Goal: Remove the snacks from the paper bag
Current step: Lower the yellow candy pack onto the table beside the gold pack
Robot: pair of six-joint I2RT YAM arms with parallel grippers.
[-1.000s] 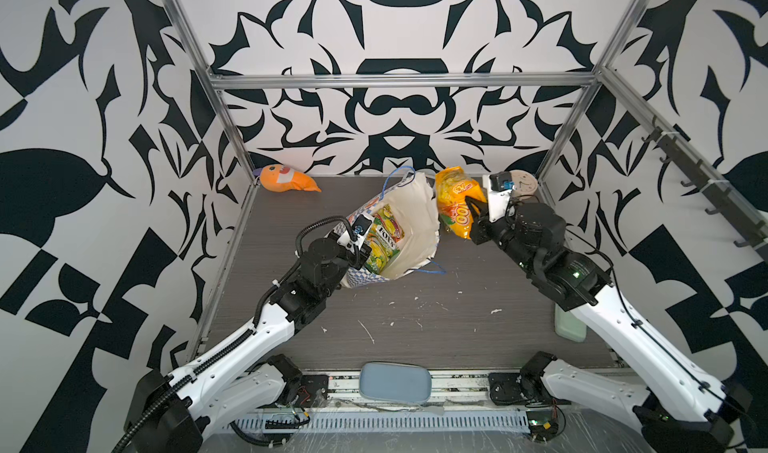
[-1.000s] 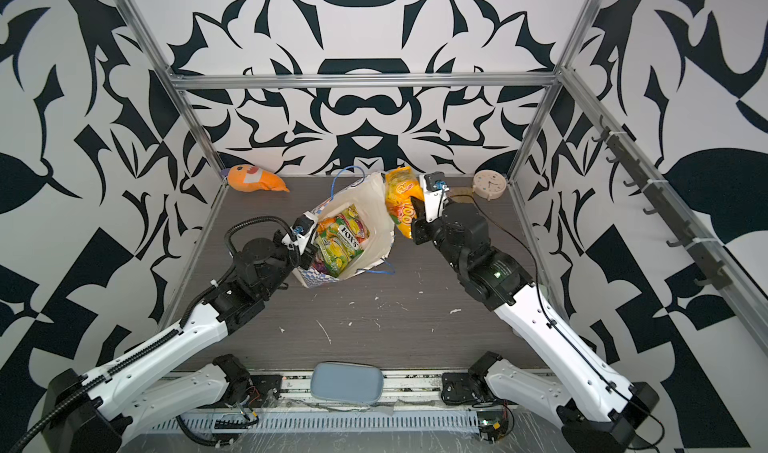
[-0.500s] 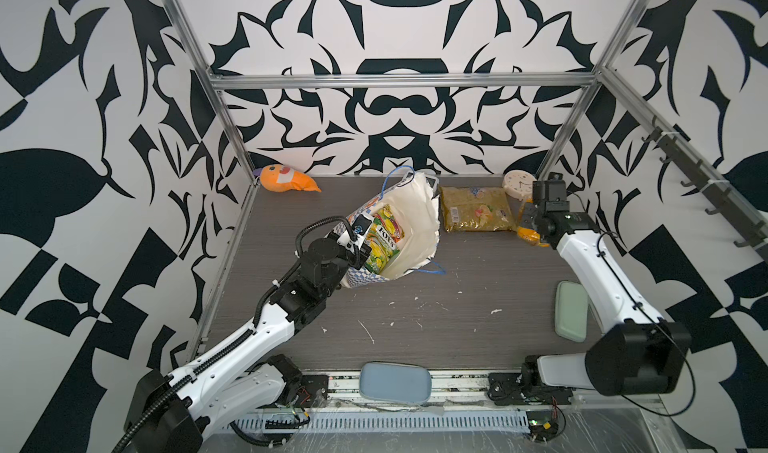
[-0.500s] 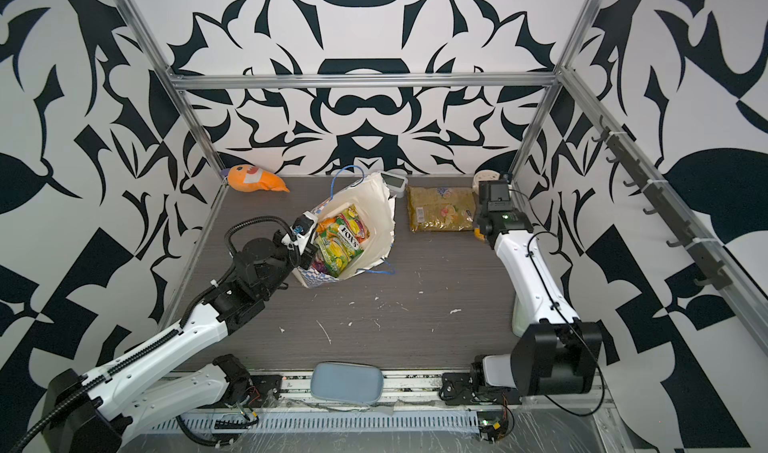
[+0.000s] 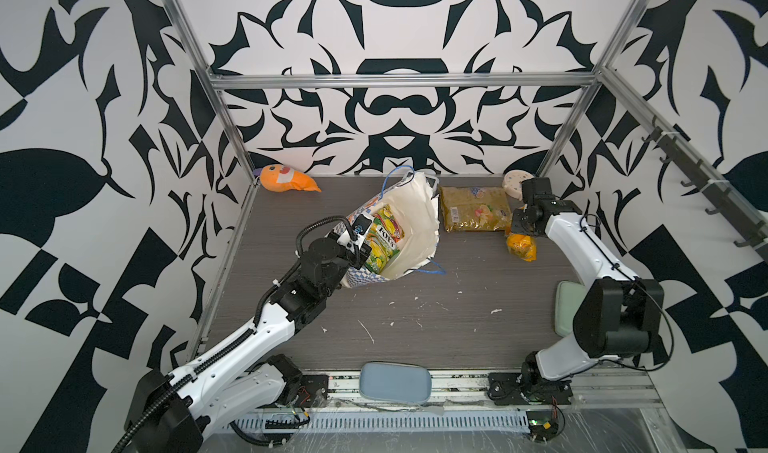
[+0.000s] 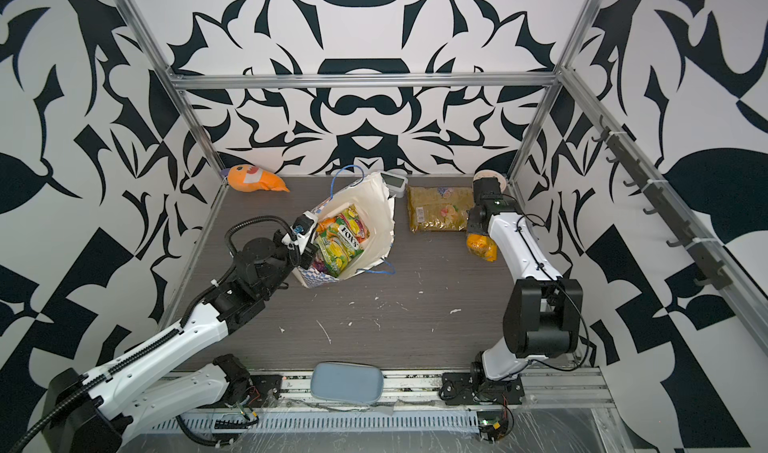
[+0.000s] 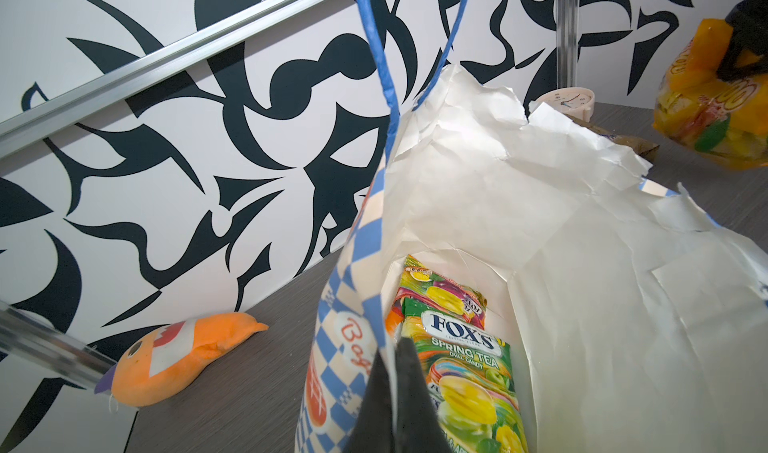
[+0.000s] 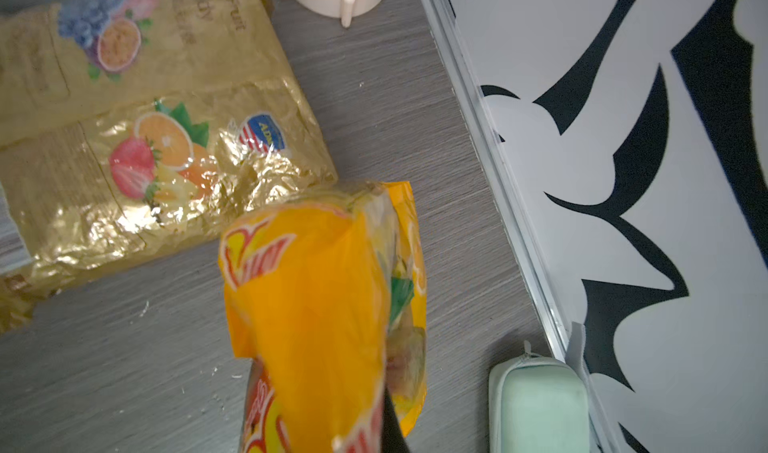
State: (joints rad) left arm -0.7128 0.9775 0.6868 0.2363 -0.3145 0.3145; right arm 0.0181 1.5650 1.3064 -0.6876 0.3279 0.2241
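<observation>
- The step in hand looks like setting down a snack that is out of the bag. The right gripper (image 5: 519, 234) is clamped on the top edge of a yellow-orange mango packet (image 5: 522, 249). The packet hangs from it at the right of both top views, seemingly clear of the table (image 5: 436, 318).
- That packet hangs just below and right of the olive-gold packet (image 5: 473, 210), which lies flat near the back wall, already outside the bag. It lies between a small white digital clock (image 6: 395, 182) and a round cream alarm clock (image 5: 515, 182).
- The left gripper (image 5: 360, 252) is pinched tight on the left rim of the paper bag (image 5: 415, 222), holding it tilted and open at centre frame. The left wrist view shows the paper edge between its two dark fingers (image 7: 415, 401).
- Inside the bag a green-yellow FOX'S Spring Tea packet (image 7: 461, 359) lies uppermost, with at least one more packet (image 7: 440, 293) behind it. I judge the task to be partway through.
- The next move calls for lowering the mango packet onto bare table beside the olive-gold one, clear of the mint-green case (image 5: 567, 305), and letting go.
- After that, the right gripper should go to the bag mouth for the FOX'S packet while the left gripper steadies the rim.
- The orange plush toy (image 5: 286, 179) at upper left is no snack and needs no handling.
</observation>
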